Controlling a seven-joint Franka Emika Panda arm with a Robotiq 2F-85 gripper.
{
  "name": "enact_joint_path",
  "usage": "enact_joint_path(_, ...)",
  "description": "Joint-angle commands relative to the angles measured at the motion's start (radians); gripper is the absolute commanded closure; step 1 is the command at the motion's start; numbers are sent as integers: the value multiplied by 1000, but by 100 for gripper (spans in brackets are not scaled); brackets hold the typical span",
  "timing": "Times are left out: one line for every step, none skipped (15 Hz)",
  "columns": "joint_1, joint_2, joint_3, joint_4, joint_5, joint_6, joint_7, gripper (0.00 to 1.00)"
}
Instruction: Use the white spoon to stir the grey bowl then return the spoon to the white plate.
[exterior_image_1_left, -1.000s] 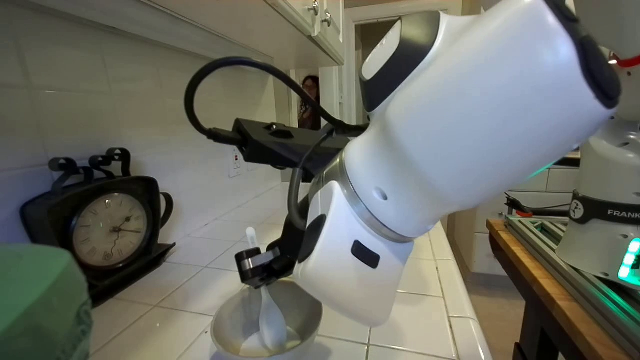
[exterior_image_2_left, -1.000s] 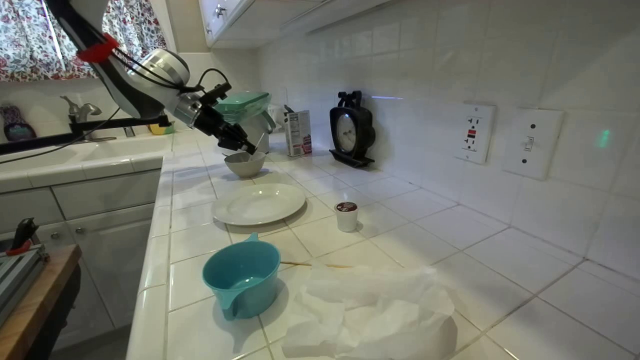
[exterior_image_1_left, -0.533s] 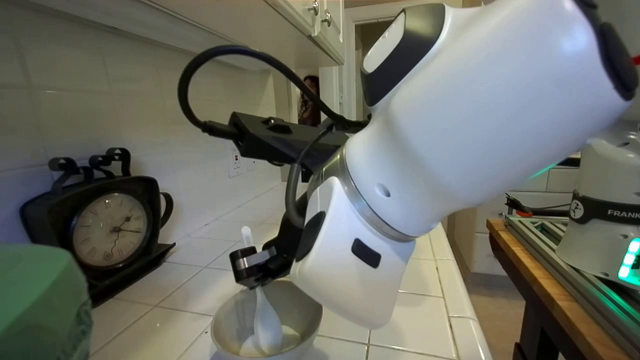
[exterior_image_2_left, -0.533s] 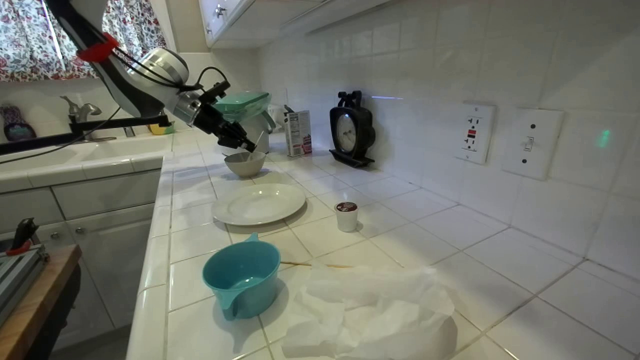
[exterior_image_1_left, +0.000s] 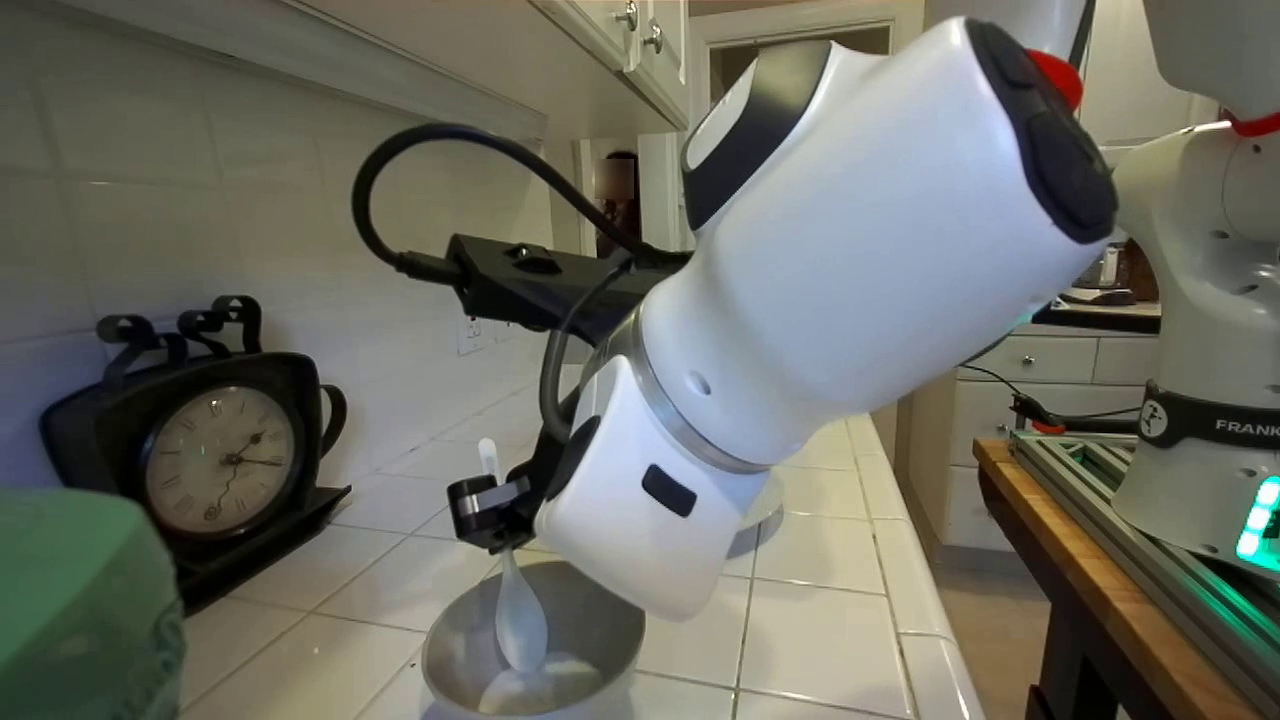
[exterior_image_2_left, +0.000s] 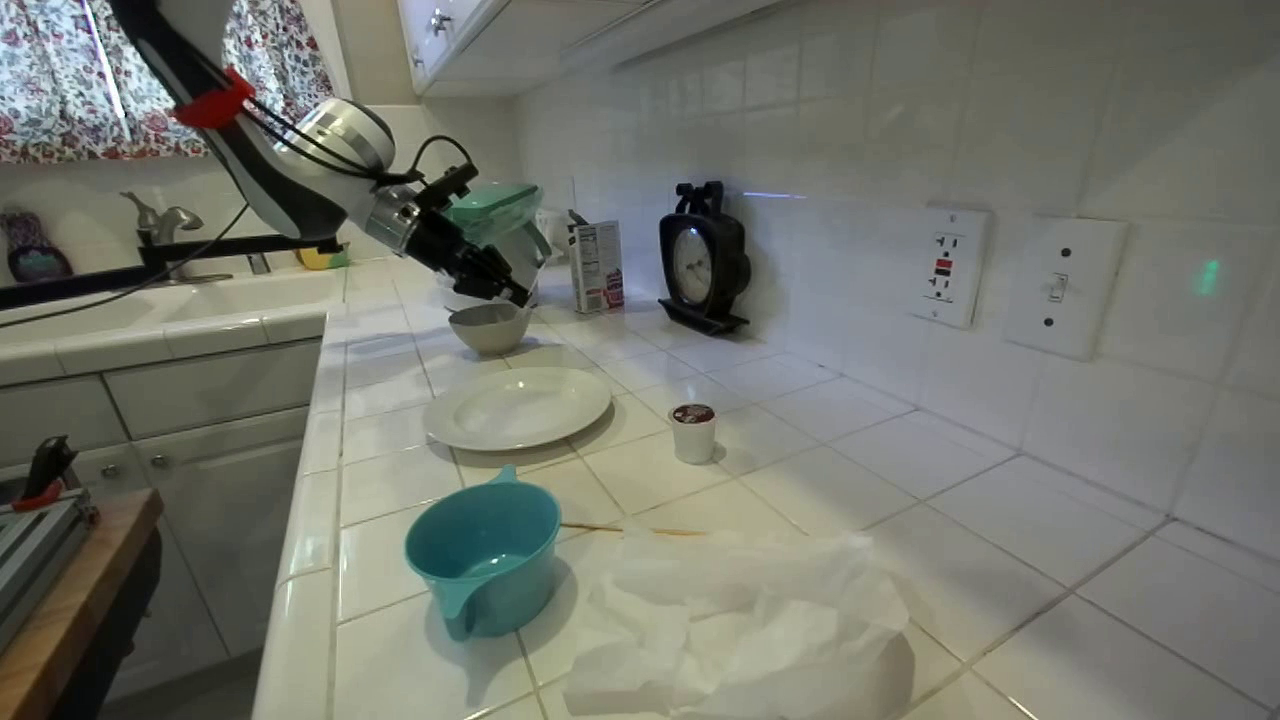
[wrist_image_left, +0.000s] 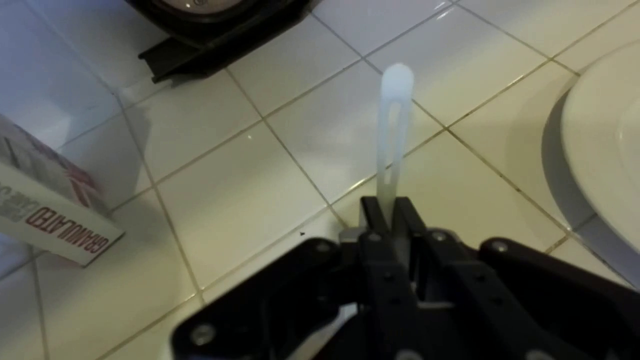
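The white spoon (exterior_image_1_left: 520, 615) hangs handle up from my gripper (exterior_image_1_left: 490, 512), its broad end inside the grey bowl (exterior_image_1_left: 595, 610). Whether its tip touches the pale contents, I cannot tell. In the wrist view the spoon's slotted handle (wrist_image_left: 394, 130) rises from between the fingertips of my gripper (wrist_image_left: 388, 202), which is shut on it. An exterior view shows my gripper (exterior_image_2_left: 520, 296) right above the far rim area of the grey bowl (exterior_image_2_left: 488, 332). The white plate (exterior_image_2_left: 518, 408) lies flat beside the bowl, with its edge (wrist_image_left: 590, 150) at the right of the wrist view.
A black clock (exterior_image_1_left: 215, 460) stands by the wall. Near the bowl are a sugar box (exterior_image_2_left: 597, 268) and a green-lidded container (exterior_image_2_left: 490, 205). Past the plate sit a blue cup (exterior_image_2_left: 485, 560), a small white pod (exterior_image_2_left: 693, 435), a thin stick (exterior_image_2_left: 630, 528) and crumpled paper (exterior_image_2_left: 740, 630).
My gripper and the spoon have shifted sideways over the bowl, toward the clock's side. The spoon's tip sits higher than before. The arm has moved enough to uncover a bit of plate behind it.
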Motion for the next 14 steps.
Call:
enact_joint_path(-1, -17, 13, -21, 5, -13, 14, 97)
enact_joint_path(-1, -24, 19, -30, 22, -14, 10, 97)
enact_joint_path(1, -32, 27, -40, 36, -14, 6, 97)
enact_joint_path(2, -37, 35, -46, 43, -10, 7, 97)
enact_joint_path(6, -36, 43, -46, 48, -8, 8, 97)
enact_joint_path(8, -33, 50, -45, 53, -7, 9, 97)
enact_joint_path(12, -27, 54, -40, 47, -6, 12, 97)
enact_joint_path(15, -19, 55, -31, 39, -4, 14, 97)
enact_joint_path(16, -10, 54, -22, 31, -4, 15, 97)
enact_joint_path(17, -1, 49, -12, 18, -4, 18, 97)
enact_joint_path(16, 5, 45, -5, 10, -5, 17, 97)
enact_joint_path(16, 16, 40, 9, 0, -5, 21, 97)
enact_joint_path(16, 25, 34, 21, -7, -6, 25, 97)
enact_joint_path(16, 35, 28, 36, -12, -7, 30, 97)
